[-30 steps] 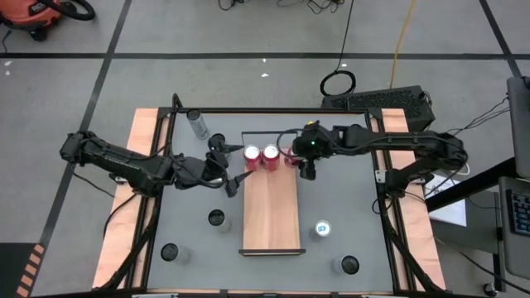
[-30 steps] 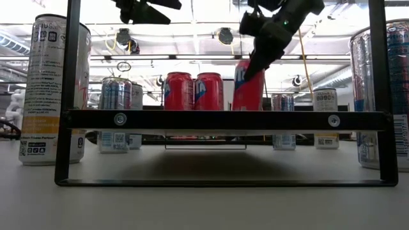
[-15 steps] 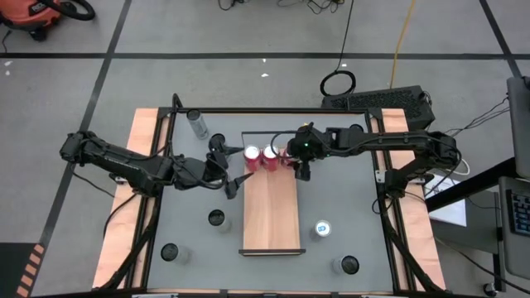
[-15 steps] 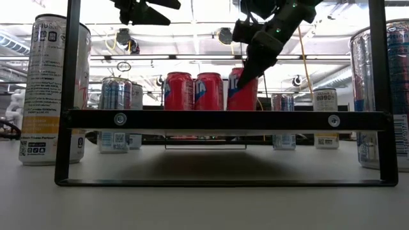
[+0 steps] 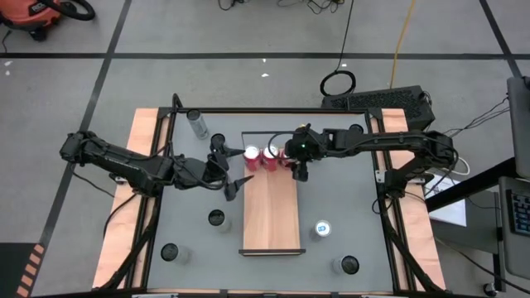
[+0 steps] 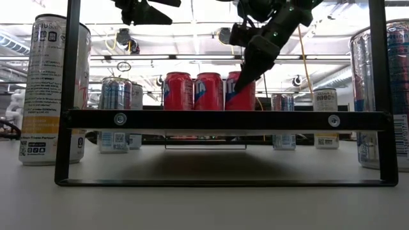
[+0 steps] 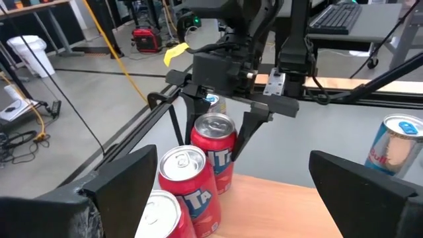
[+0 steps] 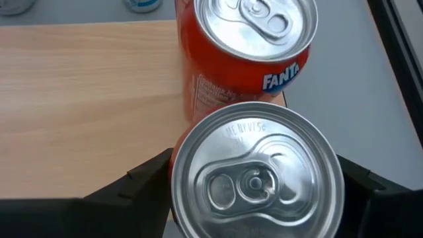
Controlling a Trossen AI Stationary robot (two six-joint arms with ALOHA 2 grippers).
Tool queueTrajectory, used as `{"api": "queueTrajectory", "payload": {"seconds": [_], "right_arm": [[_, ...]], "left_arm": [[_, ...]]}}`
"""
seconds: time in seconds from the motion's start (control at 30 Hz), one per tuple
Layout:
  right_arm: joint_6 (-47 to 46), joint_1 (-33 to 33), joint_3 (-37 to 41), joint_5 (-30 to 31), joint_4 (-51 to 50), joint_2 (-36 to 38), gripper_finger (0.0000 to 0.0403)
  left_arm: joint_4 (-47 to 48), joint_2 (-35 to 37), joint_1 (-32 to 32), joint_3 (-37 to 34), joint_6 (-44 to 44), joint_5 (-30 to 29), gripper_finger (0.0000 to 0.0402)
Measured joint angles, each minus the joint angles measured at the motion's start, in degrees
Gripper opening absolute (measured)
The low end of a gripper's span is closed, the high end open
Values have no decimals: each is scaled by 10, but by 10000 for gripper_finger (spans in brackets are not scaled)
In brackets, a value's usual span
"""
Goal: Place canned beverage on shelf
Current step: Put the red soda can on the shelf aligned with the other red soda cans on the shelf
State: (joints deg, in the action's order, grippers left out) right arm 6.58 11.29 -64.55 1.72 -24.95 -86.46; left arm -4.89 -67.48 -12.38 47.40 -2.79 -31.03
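The shelf (image 5: 271,211) is a long light-wood board lying along the table's middle. Three red cans stand upright in a row across its far end: two (image 5: 251,155) (image 5: 270,155), and a third can (image 6: 241,91) at the right end of the row, under my right gripper (image 5: 298,168). That gripper slants down from the right, its fingers on either side of the third can (image 7: 213,149). My left gripper (image 5: 233,180) hovers open and holding nothing above the shelf's left edge, pointing toward the cans. My right gripper has one finger (image 7: 177,125) standing off the third can's side with a gap showing. The other finger (image 7: 241,139) lies close against the opposite side; whether it touches, I cannot tell. The can stands upright with its bottom on the shelf.
A thin black wire rail (image 5: 265,134) closes the shelf's far end. Loose cans stand on the table: a tall one (image 5: 198,124) at far left, dark ones (image 5: 216,218) (image 5: 170,252) (image 5: 349,265) toward the near edge, a blue-topped one (image 5: 322,228) right of the shelf.
My right gripper has moved down and toward the table's left with the third can. The can was tilted and lifted beside the row; now it stands upright on the shelf next to the other two.
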Motion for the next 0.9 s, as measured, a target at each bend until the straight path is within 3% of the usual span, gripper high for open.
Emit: {"api": "queueTrajectory", "payload": {"seconds": [0.47,0.9], "right_arm": [[4,6,0,1,14,-3,272],[22,11,-11,-2,37,-3,333]], "left_arm": [[0,0,0,0,-1,12,396],[-6,0,0,0,0,12,396]]}}
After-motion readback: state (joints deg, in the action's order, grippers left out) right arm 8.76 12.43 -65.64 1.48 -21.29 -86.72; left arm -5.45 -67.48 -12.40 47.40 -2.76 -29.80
